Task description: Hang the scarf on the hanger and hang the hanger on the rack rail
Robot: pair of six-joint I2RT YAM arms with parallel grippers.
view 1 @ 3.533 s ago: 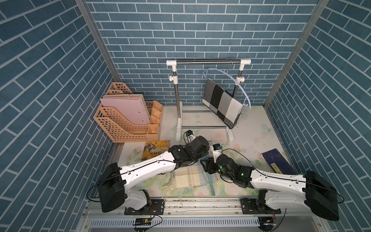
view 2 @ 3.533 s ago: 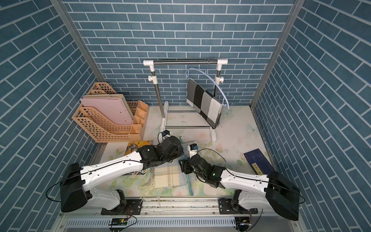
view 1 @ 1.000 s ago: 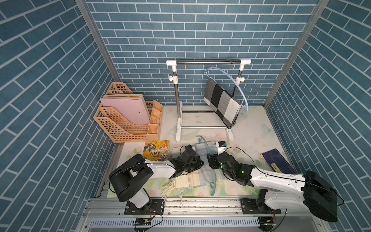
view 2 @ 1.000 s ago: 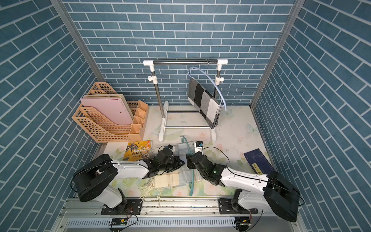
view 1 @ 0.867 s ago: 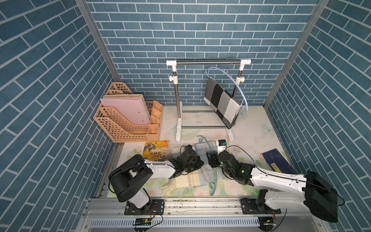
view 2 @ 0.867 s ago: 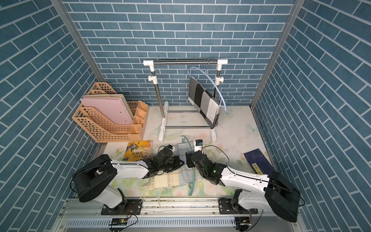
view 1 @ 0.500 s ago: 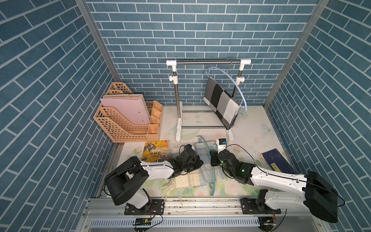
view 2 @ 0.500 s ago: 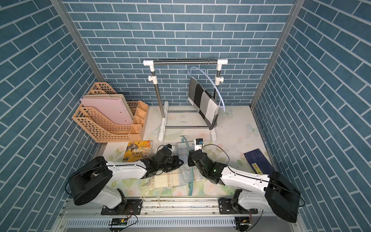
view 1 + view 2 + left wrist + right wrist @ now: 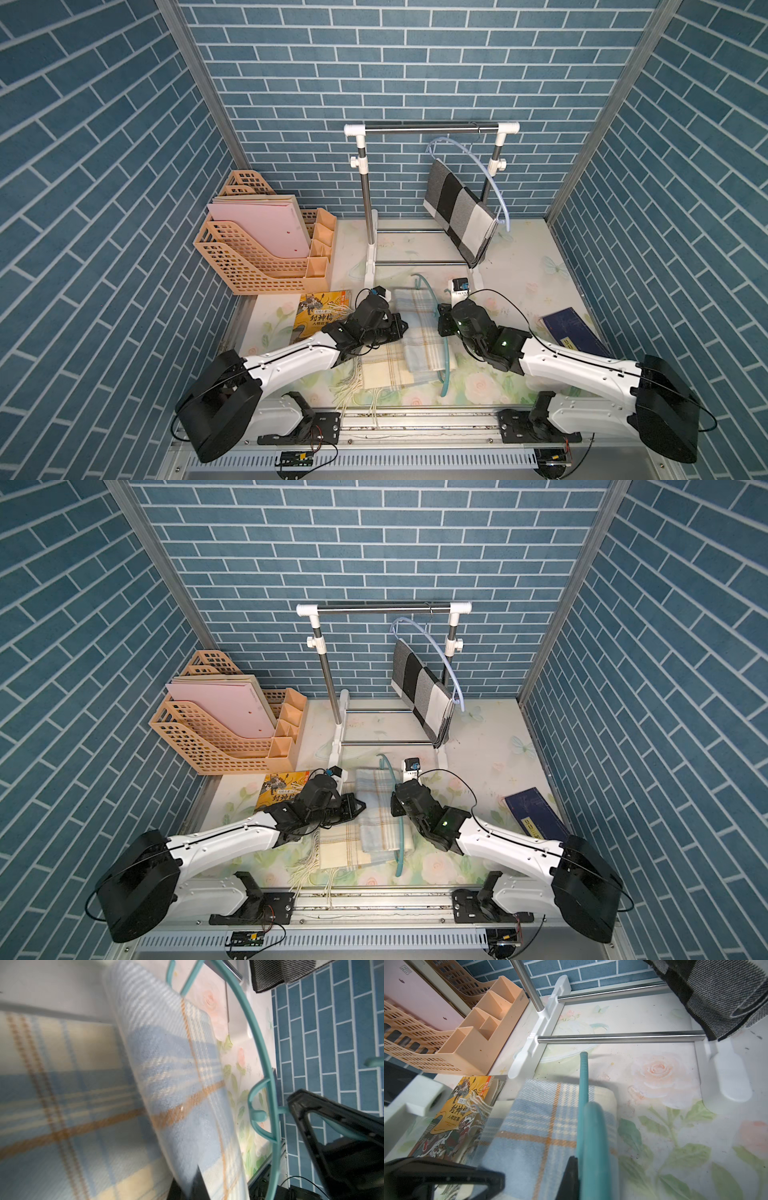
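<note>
I hold the teal hanger [image 9: 583,1076] clamped in the right gripper [image 9: 440,321] to steady it, while the left gripper [image 9: 400,328], jaws closed, pinches the scarf [image 9: 422,340] edge for draping.

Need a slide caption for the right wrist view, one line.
Right gripper shut on the teal hanger over the folded plaid scarf, rack base and book beyond.
</note>
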